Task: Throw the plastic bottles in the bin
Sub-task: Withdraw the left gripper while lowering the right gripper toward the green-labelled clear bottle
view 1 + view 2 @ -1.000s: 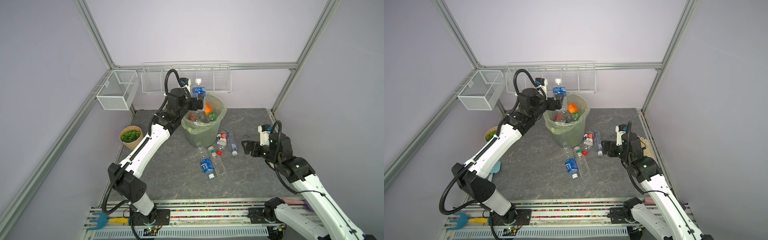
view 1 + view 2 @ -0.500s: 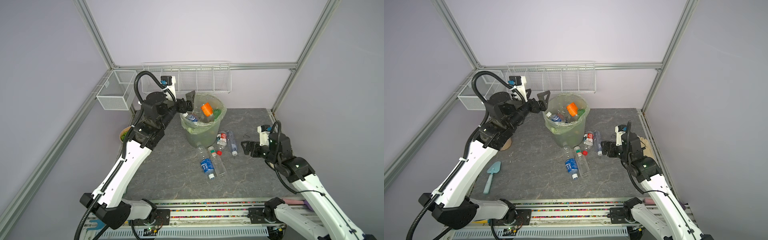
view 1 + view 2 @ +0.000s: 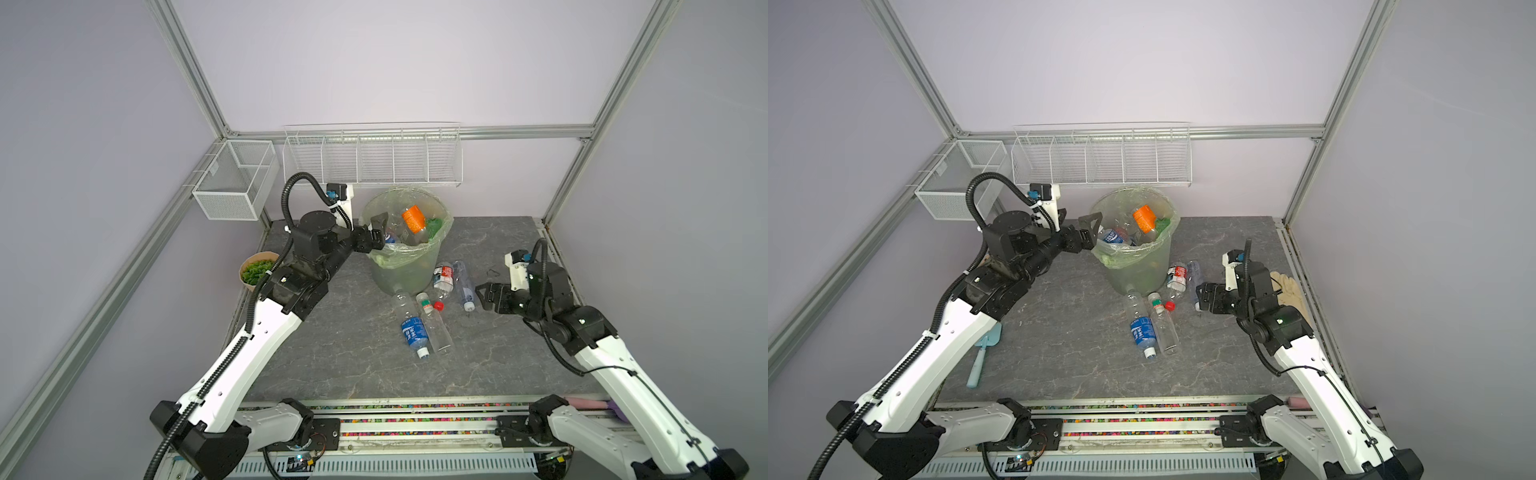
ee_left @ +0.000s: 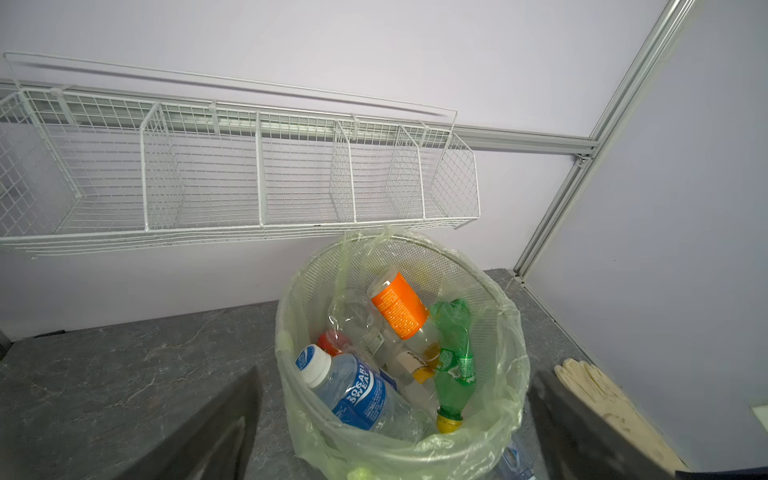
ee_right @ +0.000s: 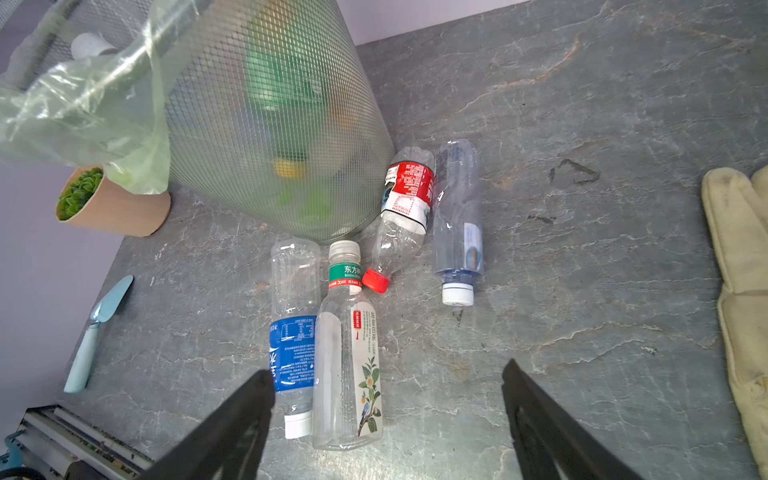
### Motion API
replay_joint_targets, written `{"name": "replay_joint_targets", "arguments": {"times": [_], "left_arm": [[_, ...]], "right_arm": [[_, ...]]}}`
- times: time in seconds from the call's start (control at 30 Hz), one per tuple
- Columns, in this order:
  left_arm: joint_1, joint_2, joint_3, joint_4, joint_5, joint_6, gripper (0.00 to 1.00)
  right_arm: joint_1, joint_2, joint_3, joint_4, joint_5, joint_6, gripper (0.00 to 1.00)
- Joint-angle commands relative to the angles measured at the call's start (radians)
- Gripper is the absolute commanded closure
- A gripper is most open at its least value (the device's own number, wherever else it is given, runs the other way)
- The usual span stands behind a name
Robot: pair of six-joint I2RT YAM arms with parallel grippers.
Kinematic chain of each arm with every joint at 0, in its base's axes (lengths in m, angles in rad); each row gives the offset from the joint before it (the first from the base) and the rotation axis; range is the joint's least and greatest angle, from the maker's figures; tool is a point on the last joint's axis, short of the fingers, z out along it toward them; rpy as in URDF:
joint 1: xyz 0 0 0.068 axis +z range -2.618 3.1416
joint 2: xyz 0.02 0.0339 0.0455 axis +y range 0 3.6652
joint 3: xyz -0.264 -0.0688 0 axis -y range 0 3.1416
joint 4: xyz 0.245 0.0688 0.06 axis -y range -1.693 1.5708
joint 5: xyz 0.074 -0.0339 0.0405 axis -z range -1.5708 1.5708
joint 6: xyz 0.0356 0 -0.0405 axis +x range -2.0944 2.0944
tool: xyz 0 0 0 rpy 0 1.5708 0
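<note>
The bin (image 3: 411, 270) (image 3: 1133, 274) (image 4: 505, 374) stands at the back middle and holds several plastic bottles, among them a blue-labelled one (image 4: 357, 395), an orange-labelled one (image 4: 399, 311) and a green one (image 4: 455, 361). My left gripper (image 3: 376, 232) (image 3: 1090, 230) (image 4: 397, 372) is open and empty, just left of the rim. On the table in front lie a blue-labelled bottle (image 3: 413, 330) (image 5: 293, 328), a clear white-labelled one (image 3: 436, 328) (image 5: 349, 353), a red-labelled one (image 3: 444, 276) (image 5: 405, 208) and a bluish one (image 3: 463, 284) (image 5: 457, 220). My right gripper (image 3: 484, 297) (image 3: 1202, 297) (image 5: 386, 370) is open, right of them.
A tan pot with a green plant (image 3: 255, 272) (image 5: 112, 203) sits left of the bin. White wire baskets (image 3: 372, 160) (image 3: 235, 178) hang on the back and left walls. A blue trowel (image 3: 984, 353) lies at the left, pale gloves (image 3: 1287, 291) (image 5: 744, 291) at the right edge.
My left gripper let the blue-labelled bottle drop into the bin and drew back leftward from above it to beside the rim. The right arm has barely moved.
</note>
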Motion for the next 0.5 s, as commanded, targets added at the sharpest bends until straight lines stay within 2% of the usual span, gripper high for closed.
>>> {"name": "replay_joint_targets", "arguments": {"times": [0.0,0.23,0.47], "left_arm": [[-0.003,-0.056,-0.063,0.019,0.000,-0.037,0.01],[-0.003,-0.155,-0.211,0.018,-0.016,-0.095,0.00],[-0.003,-0.230,-0.332,0.009,-0.024,-0.150,0.00]], "right_arm": [[0.000,0.029,0.002,-0.005,-0.053,-0.011,0.12],[0.038,0.110,0.007,-0.009,-0.094,-0.028,0.11],[0.135,0.239,0.057,-0.051,-0.067,-0.070,0.09]]}}
